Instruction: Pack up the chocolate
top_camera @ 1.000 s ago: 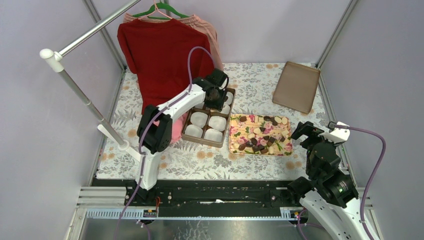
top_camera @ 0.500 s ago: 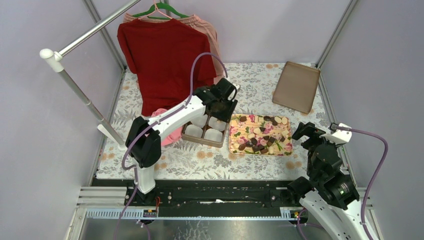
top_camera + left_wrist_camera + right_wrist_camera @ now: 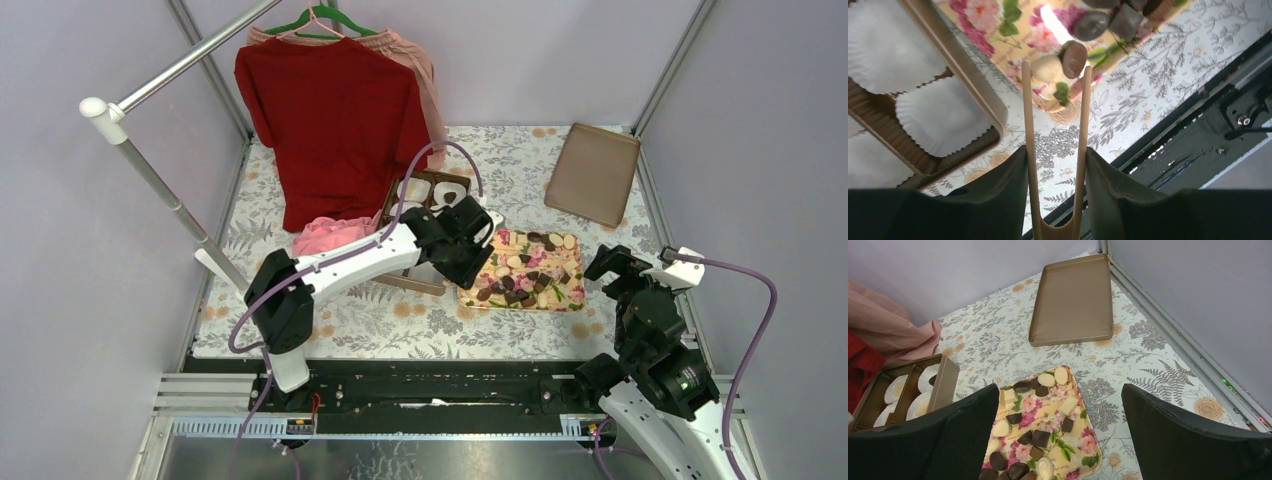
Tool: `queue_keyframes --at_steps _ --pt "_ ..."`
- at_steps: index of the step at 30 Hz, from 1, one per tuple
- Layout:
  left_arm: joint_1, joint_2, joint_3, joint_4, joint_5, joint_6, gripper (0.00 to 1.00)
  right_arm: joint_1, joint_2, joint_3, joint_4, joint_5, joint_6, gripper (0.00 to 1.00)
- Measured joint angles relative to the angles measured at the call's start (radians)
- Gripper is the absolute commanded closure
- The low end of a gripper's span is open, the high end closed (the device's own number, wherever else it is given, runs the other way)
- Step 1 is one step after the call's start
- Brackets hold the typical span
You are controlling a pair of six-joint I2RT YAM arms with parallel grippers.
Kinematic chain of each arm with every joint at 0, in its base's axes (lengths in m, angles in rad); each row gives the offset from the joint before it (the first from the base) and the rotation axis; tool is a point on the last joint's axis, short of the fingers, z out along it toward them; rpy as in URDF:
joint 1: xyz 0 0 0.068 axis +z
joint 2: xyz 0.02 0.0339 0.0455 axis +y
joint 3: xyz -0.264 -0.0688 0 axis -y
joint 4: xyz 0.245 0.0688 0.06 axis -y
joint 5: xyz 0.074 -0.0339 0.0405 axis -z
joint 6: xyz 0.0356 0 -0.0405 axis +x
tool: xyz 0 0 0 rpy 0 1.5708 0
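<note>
Left gripper [image 3: 1055, 157]: clenched on tan tongs [image 3: 1027, 125], prongs spread, nothing nipped, tips over the near left corner of the flowered tray [image 3: 993, 12]. Chocolate [image 3: 520, 275]: scattered on that tray, right of the cup-lined box [image 3: 975, 95]. Right gripper [image 3: 1060, 410]: released, right of the tray. Advised: prongs lowered astride the dark piece [image 3: 1075, 55] alone, the cream piece [image 3: 1047, 67] just beside it excluded, then closed gently

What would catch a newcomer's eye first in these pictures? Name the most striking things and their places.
The red shirt hanging from a rack at the back left stands out most. Mid-table, a flowered tray strewn with dark and pale chocolate draws the eye, with the left fingers holding wooden tongs open at its left edge.
</note>
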Motion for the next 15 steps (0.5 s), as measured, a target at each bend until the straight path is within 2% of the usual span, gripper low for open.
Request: queue_keyframes --at_steps 8,15 --pt "-0.074 0.019 -0.011 -0.004 0.008 -0.001 0.51 0.000 0.000 0.000 0.000 0.000 0.000 0.00" --pt "-0.091 0.086 -0.010 -0.005 0.001 -0.001 0.51 0.000 0.000 0.000 0.000 0.000 0.000 0.00"
